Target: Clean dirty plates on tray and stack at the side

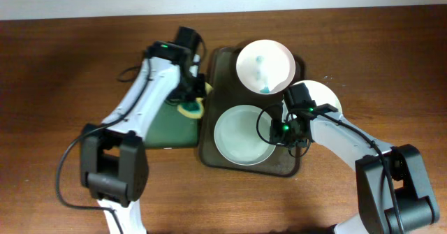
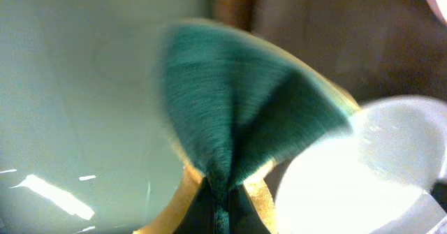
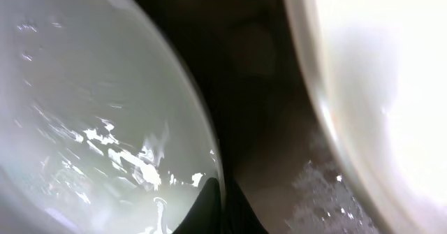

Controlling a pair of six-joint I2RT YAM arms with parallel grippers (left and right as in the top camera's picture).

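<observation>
Dirty plate [image 1: 269, 56] at the tray's [image 1: 218, 73] 12 o'clock unwiped, left tool [image 1: 193, 98] clenching sponge [image 1: 190, 110], right tool [image 1: 278, 133], grip unclear, at 6 o'clock plate [image 1: 237, 136], side plate [image 1: 328, 96] seemingly done.

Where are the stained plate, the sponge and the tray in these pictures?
stained plate [image 1: 264, 65]: overhead view, the middle of its white inside.
sponge [image 2: 237, 101]: left wrist view, the middle of its green scrubbing face.
tray [image 1: 211, 158]: overhead view, the bare lower left corner.
</observation>
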